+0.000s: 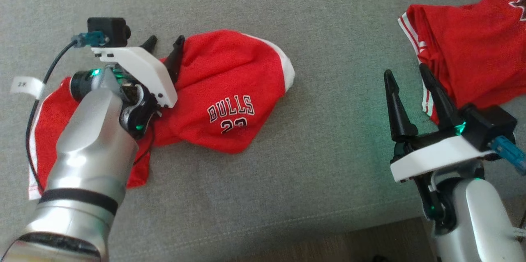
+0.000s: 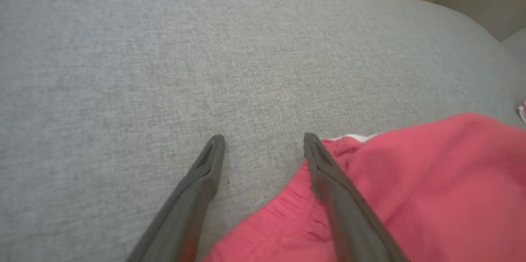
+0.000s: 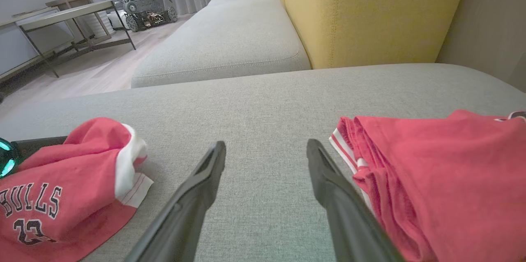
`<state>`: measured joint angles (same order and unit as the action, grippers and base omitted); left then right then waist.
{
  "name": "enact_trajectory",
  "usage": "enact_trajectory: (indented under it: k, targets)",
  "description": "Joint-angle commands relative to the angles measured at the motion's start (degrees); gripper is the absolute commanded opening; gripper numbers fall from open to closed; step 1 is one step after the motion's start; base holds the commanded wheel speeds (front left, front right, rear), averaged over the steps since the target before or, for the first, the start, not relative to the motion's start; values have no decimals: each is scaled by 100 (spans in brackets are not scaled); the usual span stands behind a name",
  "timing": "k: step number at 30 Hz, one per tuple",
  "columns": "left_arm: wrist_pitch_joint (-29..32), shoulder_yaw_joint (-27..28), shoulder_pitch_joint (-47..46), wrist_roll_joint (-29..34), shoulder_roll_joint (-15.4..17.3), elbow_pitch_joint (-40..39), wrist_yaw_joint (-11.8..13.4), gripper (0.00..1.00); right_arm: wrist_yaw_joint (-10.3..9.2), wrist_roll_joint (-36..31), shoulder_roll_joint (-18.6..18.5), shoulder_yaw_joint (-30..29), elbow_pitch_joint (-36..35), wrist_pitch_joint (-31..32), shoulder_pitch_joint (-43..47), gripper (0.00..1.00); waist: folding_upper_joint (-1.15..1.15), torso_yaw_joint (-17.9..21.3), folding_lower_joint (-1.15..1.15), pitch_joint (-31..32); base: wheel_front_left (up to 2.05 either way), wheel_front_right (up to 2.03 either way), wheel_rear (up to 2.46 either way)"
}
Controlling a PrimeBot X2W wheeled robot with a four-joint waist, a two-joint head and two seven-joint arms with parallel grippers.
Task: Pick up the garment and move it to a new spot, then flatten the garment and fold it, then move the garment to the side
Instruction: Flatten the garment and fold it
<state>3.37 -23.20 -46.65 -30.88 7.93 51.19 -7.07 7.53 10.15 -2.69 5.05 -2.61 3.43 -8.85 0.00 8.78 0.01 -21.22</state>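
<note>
Left gripper (image 1: 165, 42) hovers, fingers spread, over the crumpled red mesh Bulls garment (image 1: 230, 85) at its upper-left edge. Right gripper (image 1: 406, 72), lower right, spread too, beside a second red garment (image 1: 472, 48).

Garment (image 1: 230, 89) seemingly partly under forearm (image 1: 90, 151)

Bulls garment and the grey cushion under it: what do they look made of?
Bulls garment: likely thin synthetic mesh knit, matte; fine dotted texture, soft limp folds, gathered elastic edge. Grey cushion: woven upholstery fabric, matte, heathered; visible weave grain and a stitched seam along its front edge.
</note>
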Motion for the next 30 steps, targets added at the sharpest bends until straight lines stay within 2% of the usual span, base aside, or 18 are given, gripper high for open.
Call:
enact_trajectory:
  k: [1,5,7,8,12,15,23,30]
  targets:
    - [78,54,-207,-90,105,-15,-30,100,-4,32,-19,107,-163,-65,-108,100,0,10,-1,21,0,0,0]
    - [345,-325,-187,-323,86,122,-39,100,-4,67,-19,89,-112,-79,-98,100,0,-2,-1,85,0,0,0]
    - [435,-521,-159,-451,122,94,-39,27,-4,92,-19,87,-87,-77,-91,100,0,-18,-1,123,0,0,0]
    - [430,-604,-145,-510,141,55,-40,0,-4,98,-19,81,-77,-75,-88,100,0,-30,-1,145,0,0,0]
    - [484,-1017,-21,-756,265,-113,-41,0,-4,119,-19,50,-79,-55,-43,100,0,-99,-1,251,0,0,0]
    - [370,-1093,7,-811,316,-145,-41,0,-4,129,-19,39,-83,-49,-19,100,0,-129,-1,290,0,0,0]
    - [-783,-1048,-128,-738,432,-199,-24,0,-4,155,-19,25,-78,-20,10,100,0,-213,-1,428,0,0,0]
    - [-1600,-938,-186,-557,514,-341,223,0,-4,115,-19,-49,-99,7,72,100,0,-284,-1,616,0,0,0]
